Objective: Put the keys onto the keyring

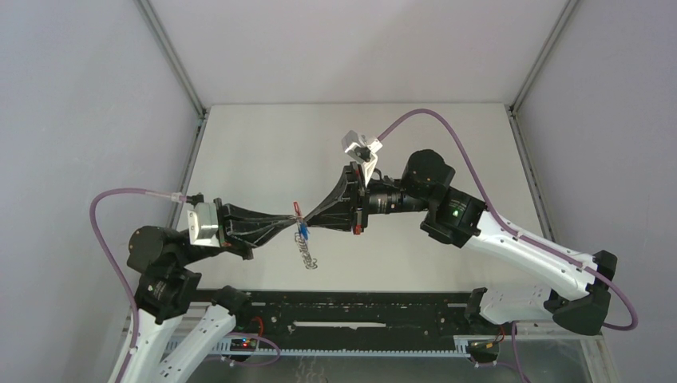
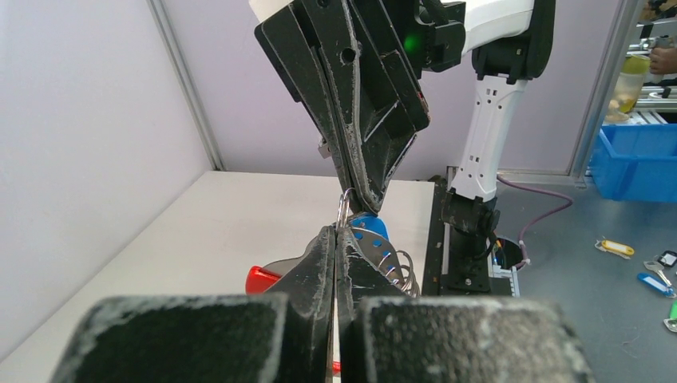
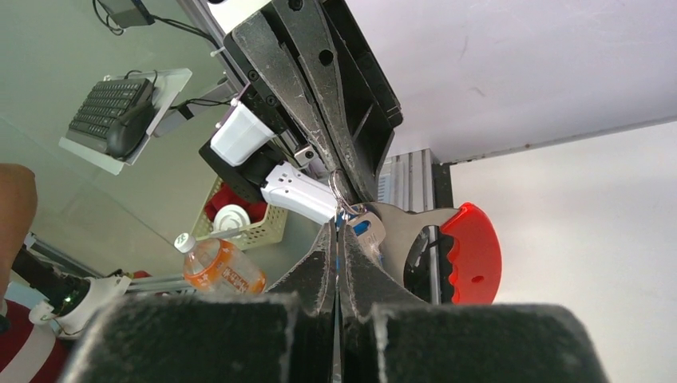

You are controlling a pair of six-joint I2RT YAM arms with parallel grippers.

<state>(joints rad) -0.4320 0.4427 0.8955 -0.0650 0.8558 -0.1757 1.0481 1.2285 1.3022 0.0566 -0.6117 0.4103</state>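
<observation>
At right end effector tip, the keyring

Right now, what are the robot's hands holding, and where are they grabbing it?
The left gripper and right gripper both pinch the keyring, seemingly at its small metal ring, tip to tip. The blue key and red tag dangle there.

From above, the keyring and blue key are too small to show how they join. The left fingers hide most of the red tag, perhaps the key's blade too.
</observation>
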